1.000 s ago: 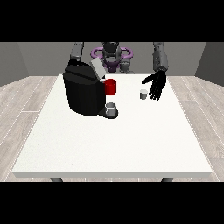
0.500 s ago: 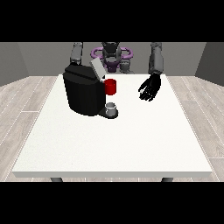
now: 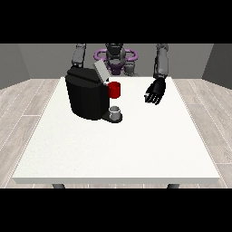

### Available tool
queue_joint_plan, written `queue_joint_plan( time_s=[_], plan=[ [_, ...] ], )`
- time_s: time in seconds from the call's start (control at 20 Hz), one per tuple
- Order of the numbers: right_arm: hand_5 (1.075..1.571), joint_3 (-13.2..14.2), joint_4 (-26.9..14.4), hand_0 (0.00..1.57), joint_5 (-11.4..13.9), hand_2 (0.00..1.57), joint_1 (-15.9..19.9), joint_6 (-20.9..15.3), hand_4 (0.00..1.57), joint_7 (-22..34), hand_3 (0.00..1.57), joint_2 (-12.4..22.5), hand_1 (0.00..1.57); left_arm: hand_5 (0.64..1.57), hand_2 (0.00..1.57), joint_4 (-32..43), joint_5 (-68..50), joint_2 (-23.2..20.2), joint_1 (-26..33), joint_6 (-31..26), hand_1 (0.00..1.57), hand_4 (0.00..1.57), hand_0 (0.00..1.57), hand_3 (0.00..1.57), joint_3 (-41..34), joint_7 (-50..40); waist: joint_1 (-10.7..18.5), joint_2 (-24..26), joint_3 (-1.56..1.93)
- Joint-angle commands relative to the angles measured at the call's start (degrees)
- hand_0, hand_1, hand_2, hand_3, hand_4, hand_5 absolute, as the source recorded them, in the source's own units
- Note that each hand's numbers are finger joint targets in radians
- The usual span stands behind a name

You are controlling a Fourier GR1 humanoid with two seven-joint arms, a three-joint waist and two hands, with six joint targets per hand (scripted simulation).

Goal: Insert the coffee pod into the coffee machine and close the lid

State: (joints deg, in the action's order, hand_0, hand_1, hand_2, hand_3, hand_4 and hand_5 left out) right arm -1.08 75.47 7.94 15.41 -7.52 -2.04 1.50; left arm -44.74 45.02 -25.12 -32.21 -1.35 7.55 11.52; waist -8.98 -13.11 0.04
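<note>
The table bears the machine, lid raised. The hand at the view's right hangs curled; whether it holds the pod I cannot tell. Pod unseen: likely light, stiff, best pinched by its sides

I am seeing the large white table standing on pale wood flooring. The black coffee machine is sitting at its far left, a small grey cup resting on the machine's base.
</note>
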Motion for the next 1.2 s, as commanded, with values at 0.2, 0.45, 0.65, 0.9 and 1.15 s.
queue_joint_plan(
  time_s=[0.2, 0.45, 0.65, 0.9, 1.15],
  plan=[
    [1.571, 1.0, -5.4, 0.00, 2.5, 0.00, 0.6, -2.7, 0.00, -0.6, 0.00, 0.9, 0.00, 1.571, 1.02, 4.1, 4.3, 2.7, -2.9, -2.3, 0.87, 0.41, 0.87, 0.92, 1.0, -0.6, 1.9, 2.1, -0.04],
    [1.571, 0.2, -4.8, 0.00, 3.5, 0.00, -2.8, -3.5, 0.00, -0.4, 0.00, 0.4, 0.00, 1.571, 1.29, 6.2, 3.6, 3.6, -3.7, -0.7, 1.19, 0.51, 1.19, 1.22, -1.6, 3.0, 1.1, 3.8, -0.05],
    [1.571, 0.1, -4.9, 0.00, 3.4, 0.00, -3.2, -3.3, 0.00, 0.0, 0.00, 0.3, 0.00, 1.571, 1.42, 5.7, -0.4, 4.5, -4.3, -2.8, 1.43, 0.49, 1.43, 1.35, -4.1, 7.7, 1.6, 4.9, -0.05],
    [1.571, 2.2, -10.8, 0.00, 3.6, 0.00, -0.9, -5.0, 0.00, -0.5, 0.00, 0.2, 0.00, 1.571, 1.40, 2.5, -0.8, 6.3, -9.4, -13.3, 1.41, 0.51, 1.41, 1.31, -3.0, 2.0, 4.4, 9.2, -0.01],
    [1.571, 0.0, -8.5, 0.00, 4.2, 0.00, -2.1, -4.0, 0.00, 3.0, 0.00, -0.9, 0.00, 1.571, 1.40, 1.5, -0.9, 6.6, -11.6, -16.5, 1.42, 0.53, 1.42, 1.33, -3.8, 0.5, 2.5, 12.2, -0.04]
  ],
)
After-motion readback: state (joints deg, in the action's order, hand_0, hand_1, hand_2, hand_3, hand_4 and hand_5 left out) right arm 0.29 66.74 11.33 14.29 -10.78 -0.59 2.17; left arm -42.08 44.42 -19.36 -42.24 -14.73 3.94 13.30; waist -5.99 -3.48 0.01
